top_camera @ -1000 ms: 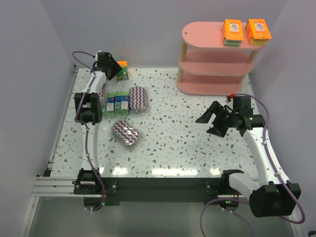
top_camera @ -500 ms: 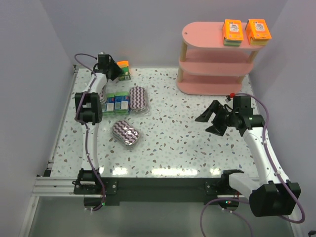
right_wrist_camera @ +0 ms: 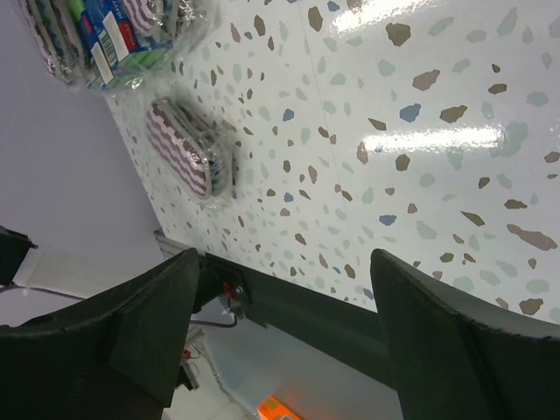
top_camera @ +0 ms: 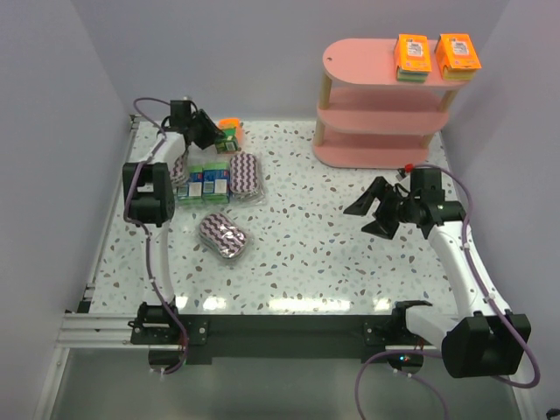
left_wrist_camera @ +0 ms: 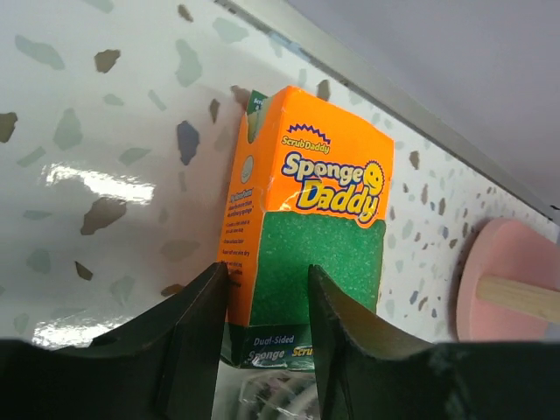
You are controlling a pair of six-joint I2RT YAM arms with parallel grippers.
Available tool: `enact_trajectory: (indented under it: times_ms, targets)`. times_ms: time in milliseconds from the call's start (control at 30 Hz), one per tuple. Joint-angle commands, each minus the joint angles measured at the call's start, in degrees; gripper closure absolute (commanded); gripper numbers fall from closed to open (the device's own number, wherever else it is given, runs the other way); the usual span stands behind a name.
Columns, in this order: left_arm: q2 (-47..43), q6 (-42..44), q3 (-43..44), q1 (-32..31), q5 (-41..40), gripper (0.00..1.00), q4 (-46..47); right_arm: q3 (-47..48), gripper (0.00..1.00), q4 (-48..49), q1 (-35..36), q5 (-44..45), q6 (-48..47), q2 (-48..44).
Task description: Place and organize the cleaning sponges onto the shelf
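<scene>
My left gripper [top_camera: 213, 133] is at the far left and is shut on an orange sponge pack [top_camera: 230, 131], which is tilted just above the table. In the left wrist view the gripper [left_wrist_camera: 267, 276] clamps the lower end of that pack [left_wrist_camera: 306, 219]. Two orange packs [top_camera: 413, 55] [top_camera: 458, 54] lie on the top board of the pink shelf [top_camera: 376, 112]. Three blue-green boxes [top_camera: 203, 181] and purple zigzag packs [top_camera: 245, 173] [top_camera: 223, 234] lie on the left. My right gripper [top_camera: 366, 214] is open and empty.
The table's back rail runs close behind the held pack [left_wrist_camera: 420, 118]. The shelf's foot [left_wrist_camera: 512, 280] shows at the right of the left wrist view. The right wrist view shows a zigzag pack [right_wrist_camera: 188, 149], the box cluster [right_wrist_camera: 96, 35] and the table's front edge.
My left gripper has moved slightly to the right and the orange pack has moved with it, still at the table's back left. My right gripper has barely moved, still open.
</scene>
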Motion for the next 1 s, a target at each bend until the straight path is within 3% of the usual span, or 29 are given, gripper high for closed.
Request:
enact_trajectory:
  times_ms: [0,133,333,433,533,633,800,967]
  targets:
    - [-8.78,1.31,-0.92,0.12,4.07,0.99,8.75,0.43,0.18,2.26,0.16,-1.84,-0.36,0.60]
    - [-12.48,-0.36,-2.77,0.12,5.83,0.98,17.17,0.87,0.18,2.88,0.16,-1.85,-0.80,0.96]
    - [-17.92,-0.20,-6.97,-0.49,14.52,0.98,17.91,1.39,0.18,2.79,0.24,-1.15,-1.50,0.69]
    - [-23.19,6.10,-14.53,-2.51,20.84,0.98,15.54,1.92,0.18,2.18,0.24,-0.62,-2.56,0.69]
    - [-27.50,15.25,-21.73,-6.46,26.47,0.98,5.36,2.19,0.18,1.74,0.24,0.35,-3.44,1.22]
    - [-32.33,23.68,-30.08,-12.95,26.75,0.98,-1.84,2.45,0.17,1.39,0.24,0.70,-3.62,1.83]
    - [-41.11,27.66,-43.87,-16.66,27.72,0.98,-2.49,2.63,0.17,1.91,0.16,1.41,-4.23,2.10]
    - [-43.24,37.68,-47.24,-22.63,29.21,0.98,-8.20,2.89,0.17,0.78,0.24,0.96,-7.21,3.15]
